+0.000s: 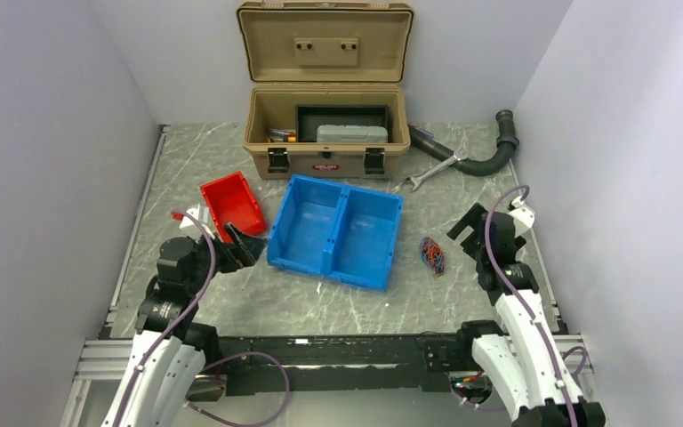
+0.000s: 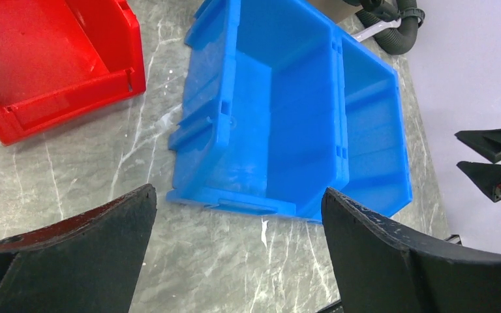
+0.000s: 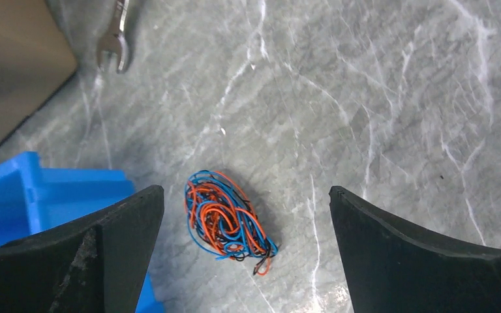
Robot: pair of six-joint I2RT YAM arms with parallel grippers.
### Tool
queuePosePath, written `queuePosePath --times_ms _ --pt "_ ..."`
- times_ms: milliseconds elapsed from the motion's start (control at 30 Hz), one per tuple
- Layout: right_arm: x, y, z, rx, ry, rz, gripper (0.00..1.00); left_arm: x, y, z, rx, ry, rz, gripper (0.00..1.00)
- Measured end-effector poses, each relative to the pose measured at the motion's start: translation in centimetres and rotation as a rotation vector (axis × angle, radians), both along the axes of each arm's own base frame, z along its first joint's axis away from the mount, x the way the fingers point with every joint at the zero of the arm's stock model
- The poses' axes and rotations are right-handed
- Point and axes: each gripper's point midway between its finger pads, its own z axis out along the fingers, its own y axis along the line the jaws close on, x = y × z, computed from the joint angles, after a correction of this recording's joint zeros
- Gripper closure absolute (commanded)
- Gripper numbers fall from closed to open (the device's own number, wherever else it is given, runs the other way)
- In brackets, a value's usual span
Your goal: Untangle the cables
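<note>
Grey table [image 1: 462, 294]: the cables [image 3: 225, 222] sit in one tight knot — I'd say nothing's untangled yet. My left gripper [image 2: 238, 199] and right gripper [image 3: 246, 195] gape wide, empty.

Tangled cables [image 3: 227, 223] on table

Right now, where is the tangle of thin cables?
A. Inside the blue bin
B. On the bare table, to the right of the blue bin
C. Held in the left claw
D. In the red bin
B: the cables lie bunched on the table just right of the blue bin, with the open right claw over them and touching nothing.
</note>
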Motion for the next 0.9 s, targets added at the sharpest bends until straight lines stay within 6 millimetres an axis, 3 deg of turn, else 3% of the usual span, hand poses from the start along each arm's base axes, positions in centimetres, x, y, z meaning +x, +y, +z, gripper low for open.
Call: queuePosePath --times_ms 267,433,567,700,900 --pt "0.1 0.6 -2.5 0.022 0.11 0.024 0.14 0.3 -0.2 0.4 0.0 -0.025 -0.013 0.01" --pt "0.3 1.9 -4.7 0.053 0.206 0.091 0.16 0.3 -1.0 0.7 -0.009 -0.058 -0.065 0.01" --pt "0.5 3.0 -6.6 0.075 0.284 0.161 0.26 0.2 -1.9 0.3 -0.023 -0.069 -0.126 0.01" --pt "0.8 3.8 -7.7 0.089 0.317 0.219 0.44 0.2 -2.9 0.0 -0.042 -0.059 -0.19 0.01" --pt "1.4 4.8 -8.9 0.109 0.345 0.278 0.52 -0.2 -3.9 0.2 -0.064 -0.076 -0.259 0.01"
